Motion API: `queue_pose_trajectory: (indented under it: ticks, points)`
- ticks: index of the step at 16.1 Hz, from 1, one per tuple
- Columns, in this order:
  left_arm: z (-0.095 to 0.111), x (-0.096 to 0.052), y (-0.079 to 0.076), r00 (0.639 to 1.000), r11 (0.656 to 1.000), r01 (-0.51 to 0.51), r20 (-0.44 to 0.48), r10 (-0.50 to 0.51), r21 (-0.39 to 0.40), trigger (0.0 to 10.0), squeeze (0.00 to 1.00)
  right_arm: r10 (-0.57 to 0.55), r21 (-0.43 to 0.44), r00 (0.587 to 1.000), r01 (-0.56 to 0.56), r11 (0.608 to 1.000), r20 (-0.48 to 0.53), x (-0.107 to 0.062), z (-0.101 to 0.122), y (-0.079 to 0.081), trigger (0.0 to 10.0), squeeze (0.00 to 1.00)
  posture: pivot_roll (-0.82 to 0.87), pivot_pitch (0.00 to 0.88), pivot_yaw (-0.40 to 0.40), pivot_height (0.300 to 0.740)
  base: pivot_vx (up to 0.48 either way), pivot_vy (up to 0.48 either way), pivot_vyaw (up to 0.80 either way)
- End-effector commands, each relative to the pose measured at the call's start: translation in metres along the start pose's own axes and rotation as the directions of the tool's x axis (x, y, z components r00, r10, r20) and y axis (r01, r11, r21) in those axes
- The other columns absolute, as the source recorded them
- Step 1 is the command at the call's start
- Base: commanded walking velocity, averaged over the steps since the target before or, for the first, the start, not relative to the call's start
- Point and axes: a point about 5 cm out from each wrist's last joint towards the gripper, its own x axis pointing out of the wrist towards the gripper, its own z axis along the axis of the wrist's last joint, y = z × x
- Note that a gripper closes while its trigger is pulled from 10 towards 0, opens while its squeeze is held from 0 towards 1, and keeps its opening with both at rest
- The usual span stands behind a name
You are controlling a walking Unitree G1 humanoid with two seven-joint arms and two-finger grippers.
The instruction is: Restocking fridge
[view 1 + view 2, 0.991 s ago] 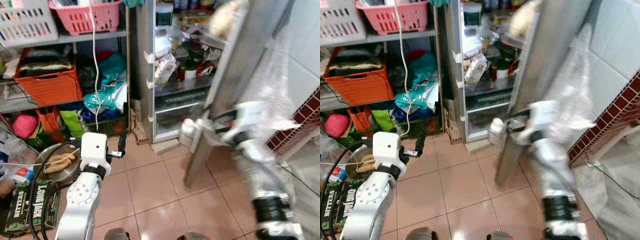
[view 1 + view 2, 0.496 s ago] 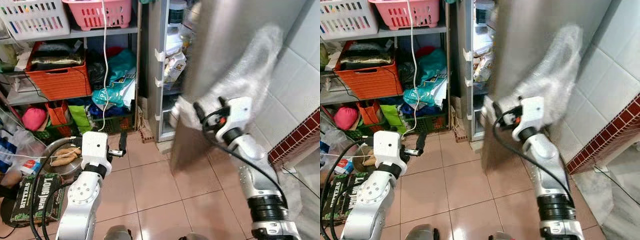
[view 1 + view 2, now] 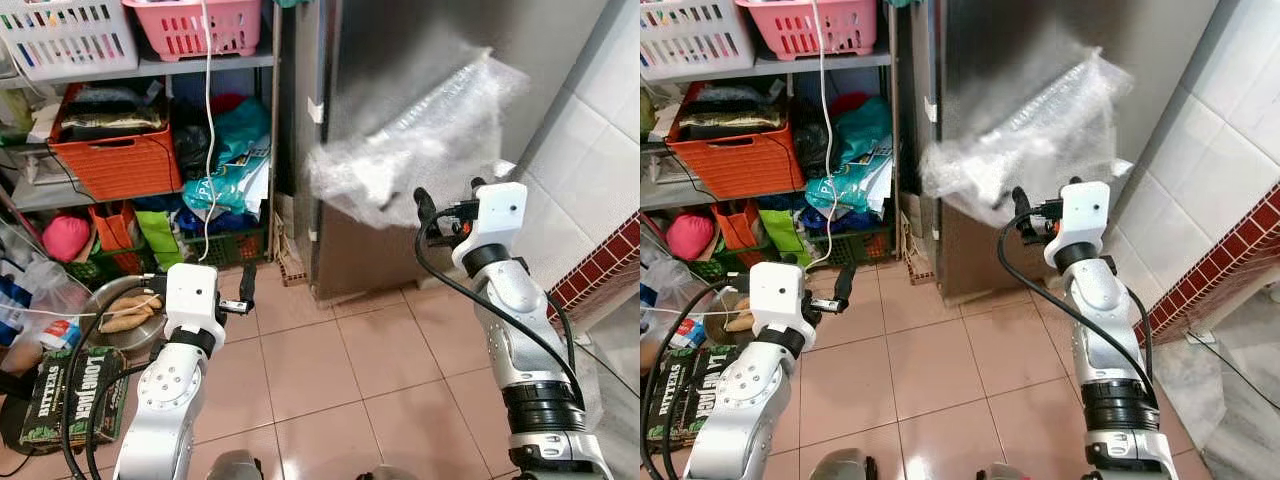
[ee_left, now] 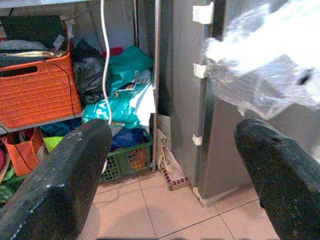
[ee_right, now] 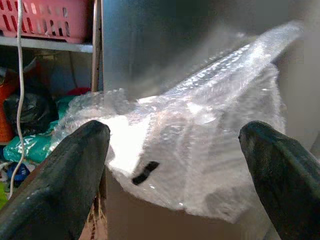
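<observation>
Fridge (image 3: 400, 120): standing shut, its grey door facing the room, with the tiled wall (image 3: 590, 170) running just beside it on the robot's right.
Bubble wrap (image 3: 410, 150): hanging bunched on the front of the fridge door, spreading from the door's opening edge toward the tiled wall.
Right gripper (image 3: 447, 200): reaching up toward the fridge, close under the bubble wrap; its two black fingers (image 5: 55, 185) are standing spread wide apart in the right wrist view, gripping nothing.
Left gripper (image 3: 244, 290): hovering low over the tiled floor (image 3: 340, 370), well to the left of the fridge; its fingers (image 4: 55, 180) are also showing spread apart and holding nothing.
Shelf rack (image 3: 150, 70): standing just left of the fridge, carrying a pink basket (image 3: 195, 25) and a white basket (image 3: 65, 35) on top, and an orange crate (image 3: 110, 150) on the level below.
White cord (image 3: 208, 130): hanging down the front of the rack, between the crate and the fridge.
Bags (image 3: 235, 170): teal and green ones piling up low in the rack, right beside the fridge's side wall.
Metal bowl (image 3: 120, 320): sitting on the floor farther left of the fridge, holding pale brown pieces of food.
Dark box (image 3: 70, 395): lying on the floor beside the bowl, on the side away from the fridge.
</observation>
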Motion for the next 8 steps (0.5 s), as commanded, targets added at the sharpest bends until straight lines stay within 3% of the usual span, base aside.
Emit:
queue_pose_trajectory:
  ticks: [1,6,8]
  points:
    - [0.000,0.000,0.000,1.000,1.000,0.001,-0.002,-0.001,0.005,10.0,0.00,-0.014,-0.017,1.000,0.014,1.000,-0.004,-0.001,-0.003,-0.001,10.0,0.00,0.12,0.000,-0.015,0.740,0.000,0.000,0.00]
    - [0.000,0.001,0.000,1.000,1.000,0.004,-0.001,-0.004,0.007,10.0,0.00,-0.026,-0.032,0.999,0.025,0.999,-0.030,-0.007,-0.014,0.001,10.0,0.00,0.11,0.000,-0.015,0.740,0.000,0.000,0.00]
    - [-0.001,0.002,0.000,1.000,1.000,0.002,-0.003,-0.002,0.006,10.0,0.00,-0.085,-0.053,0.995,0.082,0.995,-0.049,-0.012,-0.020,-0.002,10.0,0.00,0.11,0.000,-0.016,0.740,0.000,0.000,0.00]
